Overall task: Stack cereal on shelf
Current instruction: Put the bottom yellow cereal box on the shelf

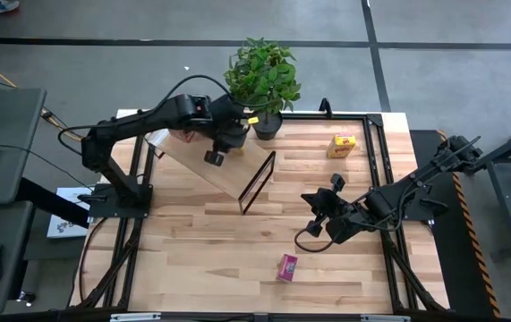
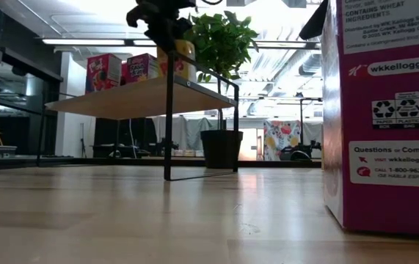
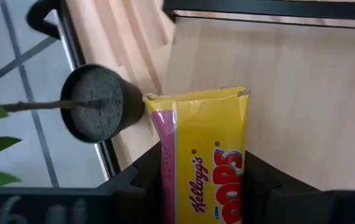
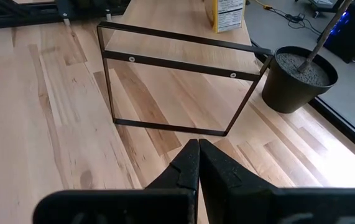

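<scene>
While the left arm reaches over the shelf [image 1: 208,161], its left gripper [image 1: 215,154] hangs just above the slanted light-wood board, pinching a yellow cereal box [image 3: 209,158] between its two dark fingers [image 3: 138,180]. On that box the left wrist view shows "Kellogg's" in red script and large red letters reading "OPS", with a magenta strip down one narrow side. Seen from table height, the same yellow box [image 2: 182,59] sits at the shelf's near end, right under the gripper, and two more boxes stand on the board farther along it: a red box [image 2: 103,72] and a purple-magenta box [image 2: 142,67]; their print is too small to read. A potted plant [image 1: 263,79] stands just beside the shelf's far corner.

Right of the shelf, near the table's far edge, another yellow box [image 1: 342,145] stands alone on the table [image 1: 192,241], well apart from the shelf; its lettering cannot be read. The right gripper [image 1: 311,199] waits over the table, right of the shelf's black wire frame [image 4: 177,87], its fingers [image 4: 189,165] pressed together on nothing.

Well apart from the shelf, toward the table's near edge, lies a magenta box [image 1: 287,266]. Close to the low camera, its side [image 2: 385,110] reads "CONTAINS WHEAT INGREDIENTS", "wkkellogg.com", "Questions or Comments", "Visit www.wkkellogg.com", "Call 1-800-962-1413" and "SE HABLA ESPAÑOL", beside recycling marks.
</scene>
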`<control>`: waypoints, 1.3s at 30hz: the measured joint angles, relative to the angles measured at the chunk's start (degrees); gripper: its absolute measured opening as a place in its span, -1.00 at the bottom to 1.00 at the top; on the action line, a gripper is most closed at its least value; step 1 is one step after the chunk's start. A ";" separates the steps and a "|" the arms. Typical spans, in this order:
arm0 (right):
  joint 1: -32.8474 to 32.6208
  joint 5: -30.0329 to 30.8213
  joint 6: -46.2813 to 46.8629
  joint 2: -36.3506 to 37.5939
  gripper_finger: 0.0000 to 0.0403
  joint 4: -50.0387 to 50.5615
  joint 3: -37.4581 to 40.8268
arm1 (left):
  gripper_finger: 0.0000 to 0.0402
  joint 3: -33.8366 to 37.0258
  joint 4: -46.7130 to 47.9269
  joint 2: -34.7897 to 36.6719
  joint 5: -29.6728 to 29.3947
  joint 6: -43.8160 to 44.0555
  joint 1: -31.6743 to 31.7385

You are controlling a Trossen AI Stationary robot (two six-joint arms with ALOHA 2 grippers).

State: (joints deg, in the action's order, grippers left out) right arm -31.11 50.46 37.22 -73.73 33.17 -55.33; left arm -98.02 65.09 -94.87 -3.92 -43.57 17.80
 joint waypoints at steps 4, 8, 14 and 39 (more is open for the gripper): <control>0.00 -0.02 0.01 0.00 -1.00 0.00 0.00 | -0.38 0.14 -0.88 0.01 -2.36 2.75 -0.01; 0.00 -0.04 0.01 -0.02 -1.00 -0.01 0.02 | -0.38 0.18 -0.81 0.11 -3.82 3.82 0.01; 0.00 -0.04 0.01 -0.02 -1.00 0.00 0.02 | -0.38 0.37 -2.26 0.00 -8.40 5.90 -0.86; 0.00 0.33 0.01 -0.04 -1.00 -0.06 0.00 | -0.38 0.22 -1.90 7.65 -4.58 13.15 -9.50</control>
State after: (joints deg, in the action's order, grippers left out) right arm -31.11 50.78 37.23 -73.78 33.11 -55.33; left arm -97.80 63.19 -87.22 -8.49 -30.43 8.31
